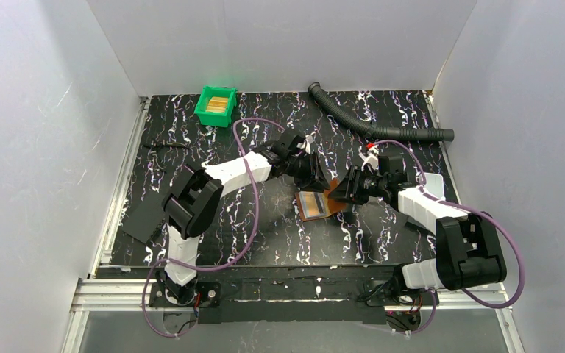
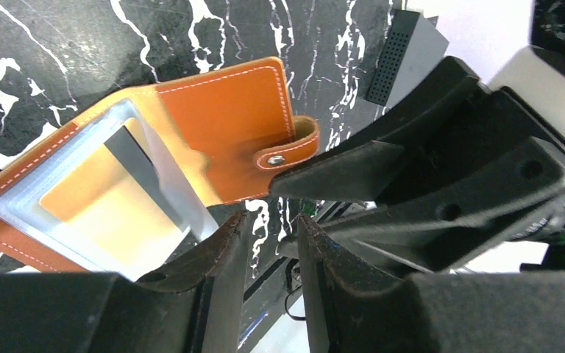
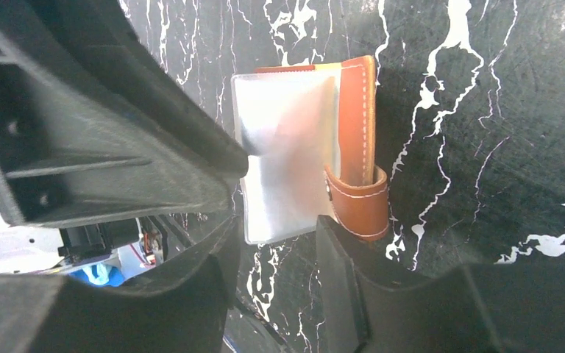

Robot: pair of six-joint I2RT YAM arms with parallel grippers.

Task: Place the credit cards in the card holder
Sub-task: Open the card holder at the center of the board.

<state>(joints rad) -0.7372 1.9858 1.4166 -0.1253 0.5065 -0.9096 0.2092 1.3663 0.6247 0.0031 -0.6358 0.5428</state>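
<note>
- The small brown leather folding card holder lay open near the middle of the black marbled table, between the two grippers.
- Its stack of clear plastic sleeves ran lengthwise straight away from the right gripper, and the near short edge sat in line with the gap between the fingertips.
- The right jaws stood apart. I could not tell whether either finger touched the sleeve.
- The snap tab curled up just beside the right-hand finger.
- The left gripper hung off the holder's open edge with the holder ahead and to its left, lying on a slant. Its jaws stood slightly apart with nothing between them.
- The right gripper was judged the nearer for working the sleeves.
- One orange card showed through the sleeves, apparently already pocketed.
- A square green plastic bin near the table's far left corner held the yellowish-tan credit cards. It was well apart from both grippers and on the left arm's side.
</note>
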